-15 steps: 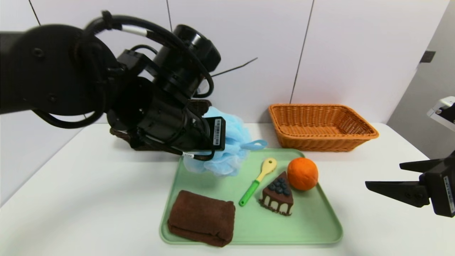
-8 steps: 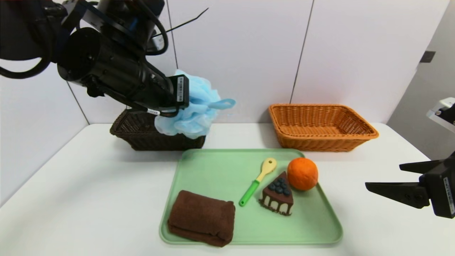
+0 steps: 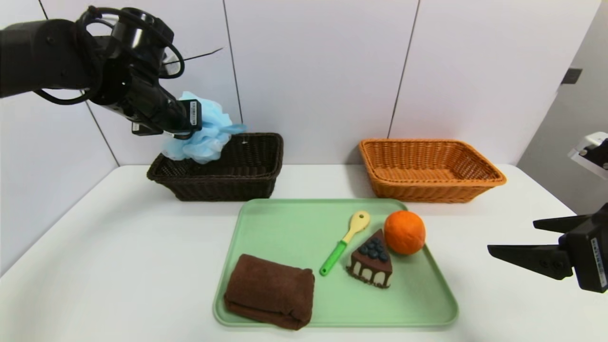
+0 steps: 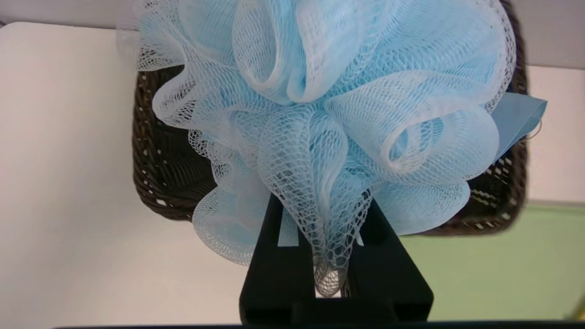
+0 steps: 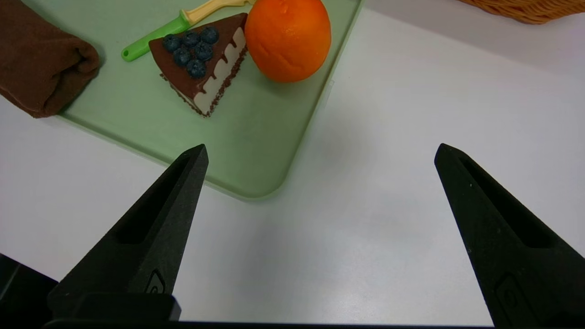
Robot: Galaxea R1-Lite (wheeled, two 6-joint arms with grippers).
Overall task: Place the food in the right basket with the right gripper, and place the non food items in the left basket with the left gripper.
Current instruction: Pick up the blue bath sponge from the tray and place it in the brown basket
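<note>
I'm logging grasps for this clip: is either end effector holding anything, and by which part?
The left end effector grips the light-blue mesh bath puff by gathered mesh at its edge; the right holds nothing.

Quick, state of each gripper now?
Left gripper: closed on the bath puff, over the dark basket.
Right gripper: open, holding nothing.

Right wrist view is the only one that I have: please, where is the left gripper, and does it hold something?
Observer: The left gripper is shut on the bath puff, above the dark basket.
Operator: Thank you. My right gripper is open over the table. The yellow end of the spoon is cut off for me; does it touch the orange?
Observer: No, tray shows between them.
</note>
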